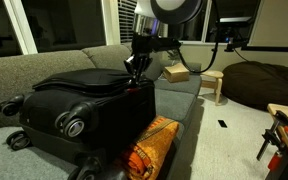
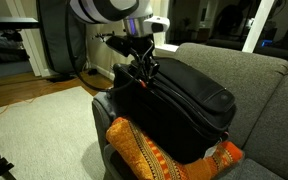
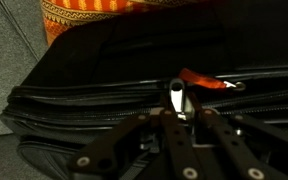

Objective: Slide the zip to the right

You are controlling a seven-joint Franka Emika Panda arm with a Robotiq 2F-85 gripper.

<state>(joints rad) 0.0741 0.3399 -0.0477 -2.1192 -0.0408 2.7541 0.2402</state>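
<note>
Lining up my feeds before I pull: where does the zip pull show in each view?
Wrist view: the zip sits centre frame, silvery, pinched at the end effector tips.
In an exterior view: too small to see; it is under the end effector on the suitcase top.
In an exterior view: likewise hidden at the end effector.
Shared landmark: the orange cushion beside the suitcase.

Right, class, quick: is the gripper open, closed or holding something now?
Gripper: closed on the silver zip pull of the black suitcase.
</note>
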